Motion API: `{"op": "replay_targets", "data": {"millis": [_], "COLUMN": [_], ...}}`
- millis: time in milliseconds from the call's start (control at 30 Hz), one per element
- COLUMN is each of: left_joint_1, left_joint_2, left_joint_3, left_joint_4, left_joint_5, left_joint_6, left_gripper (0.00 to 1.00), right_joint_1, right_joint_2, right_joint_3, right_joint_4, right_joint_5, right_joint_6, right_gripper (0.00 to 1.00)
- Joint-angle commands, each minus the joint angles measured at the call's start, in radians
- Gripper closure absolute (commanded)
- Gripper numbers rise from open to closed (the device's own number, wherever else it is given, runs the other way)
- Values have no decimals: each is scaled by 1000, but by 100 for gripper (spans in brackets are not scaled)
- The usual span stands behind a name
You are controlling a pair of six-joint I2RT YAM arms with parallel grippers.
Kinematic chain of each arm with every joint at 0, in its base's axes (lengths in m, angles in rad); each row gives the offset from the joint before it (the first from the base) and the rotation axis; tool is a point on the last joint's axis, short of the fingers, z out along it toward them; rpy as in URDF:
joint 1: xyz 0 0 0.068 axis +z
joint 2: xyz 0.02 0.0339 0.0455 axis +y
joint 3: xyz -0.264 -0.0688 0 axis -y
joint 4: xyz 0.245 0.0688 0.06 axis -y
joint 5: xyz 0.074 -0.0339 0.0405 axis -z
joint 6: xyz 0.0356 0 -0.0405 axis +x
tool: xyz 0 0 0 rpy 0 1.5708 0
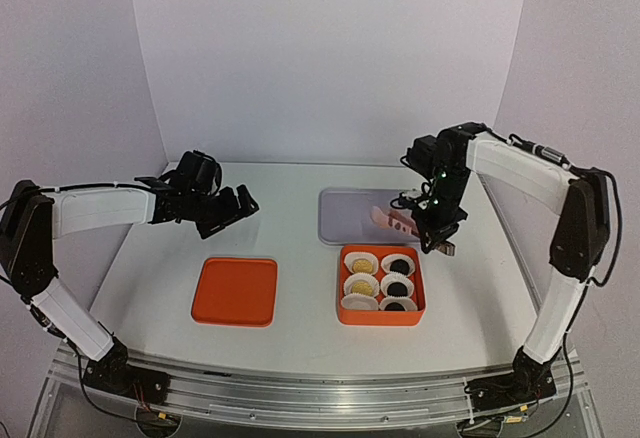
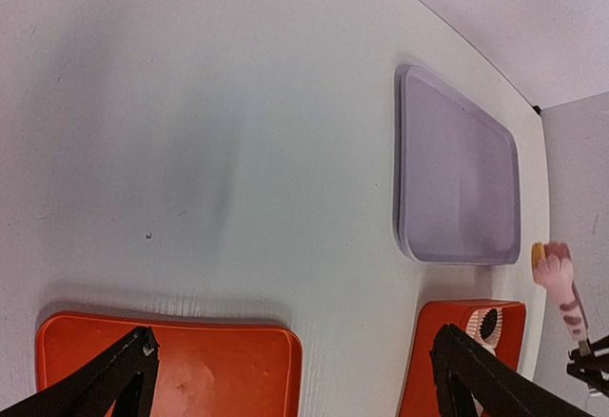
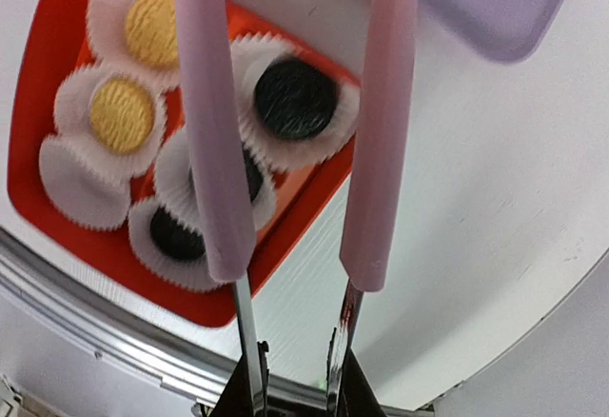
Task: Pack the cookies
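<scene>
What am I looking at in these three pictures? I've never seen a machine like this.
Two robot arms stand at a table's edge. One picture looks down from above; the other two come from a camera on each wrist. On the table lie an orange lid, a lavender tray and an orange box of white paper cups, five holding cookies, dark or yellow. The left gripper is open and empty. The right gripper squeezes pink tongs. In the left wrist picture a small yellow piece, probably a cookie, sits at their paw-shaped tip.
</scene>
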Motion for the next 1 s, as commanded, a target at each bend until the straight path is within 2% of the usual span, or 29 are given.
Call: {"op": "replay_targets", "data": {"millis": [0, 133, 267, 967], "left_joint_1": [4, 4, 4, 4], "left_joint_2": [-33, -30, -24, -11], "left_joint_3": [9, 11, 18, 32], "left_joint_4": [26, 24, 20, -2], "left_joint_5": [-13, -13, -12, -14], "left_joint_6": [4, 4, 2, 4], "left_gripper": [0, 0, 0, 0], "right_joint_1": [96, 152, 171, 200], "right_joint_2": [-215, -312, -323, -231], "right_joint_3": [-167, -291, -356, -366], "right_joint_4": [-29, -29, -35, -119], "right_joint_5": [-108, -201, -302, -454], "right_joint_6": [-39, -44, -41, -114], "right_gripper": [100, 100, 100, 100]}}
